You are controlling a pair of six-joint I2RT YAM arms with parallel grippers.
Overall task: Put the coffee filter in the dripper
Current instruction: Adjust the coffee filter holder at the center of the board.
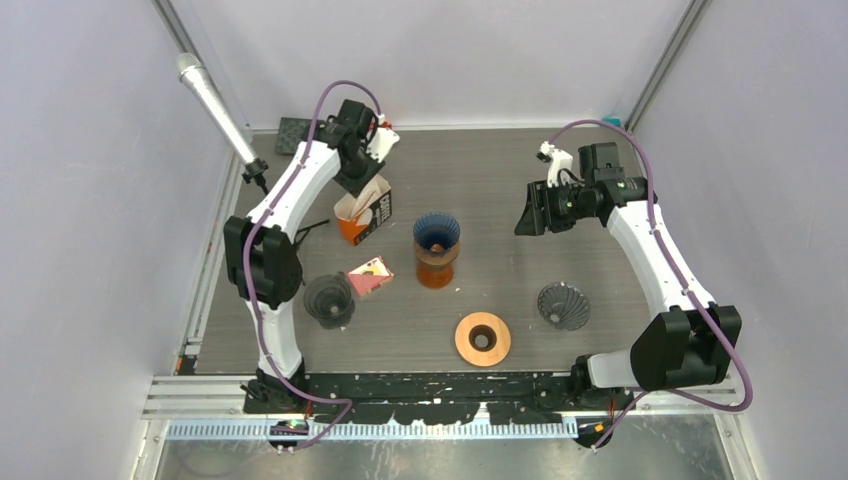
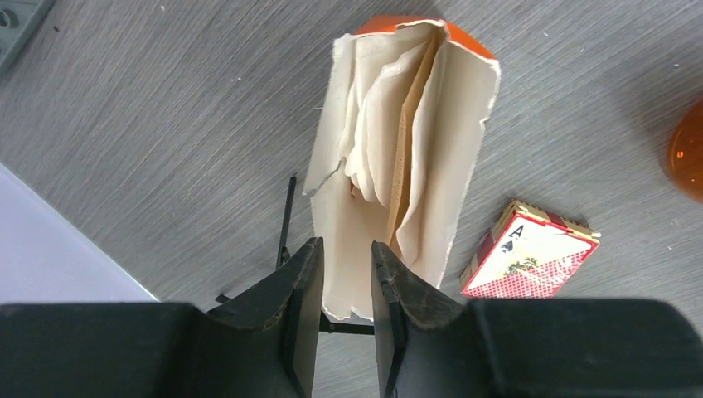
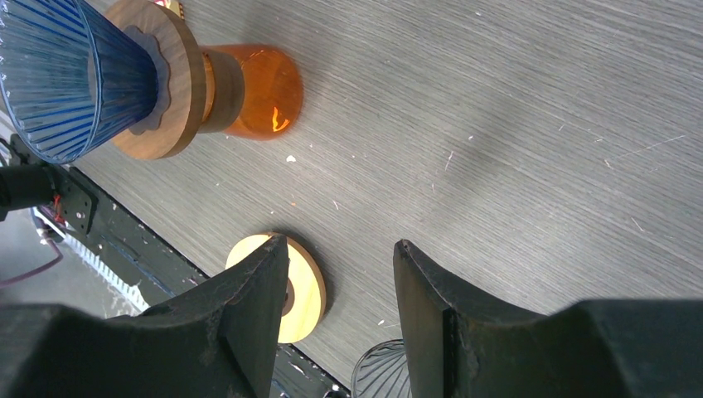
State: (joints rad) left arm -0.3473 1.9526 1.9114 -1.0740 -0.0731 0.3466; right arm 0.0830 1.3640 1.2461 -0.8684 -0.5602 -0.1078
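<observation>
cream filters (image 2: pixel 390 141) stand packed on edge in a torn orange box (image 2: pixel 468 108), which sits at the far left of the table (image 2: pixel 166 124), near a card deck (image 2: pixel 530 261). left gripper (image 2: pixel 344 257) hangs right over the box's open mouth, its jaws a narrow gap apart and pinching nothing that shows; the inside of the box shows through the gap. right gripper (image 3: pixel 340 249) hovers well apart over the table, jaws spread and empty, with a wooden ring (image 3: pixel 303 290) below it. blue dripper (image 3: pixel 58 75) sits on a wooden collar (image 3: pixel 178 75) atop an orange carafe (image 3: pixel 253 91) mid-table. it looks empty, so the task seems barely begun.

the step in hand looks like picking one filter. to do it well, the jaws should straddle the top edge of a single sheet, not the box wall, and go down only as far as that edge. the sheets lie close together, so a deep bite may take several. a slow, straight lift should keep the light box from tipping or coming along.
</observation>
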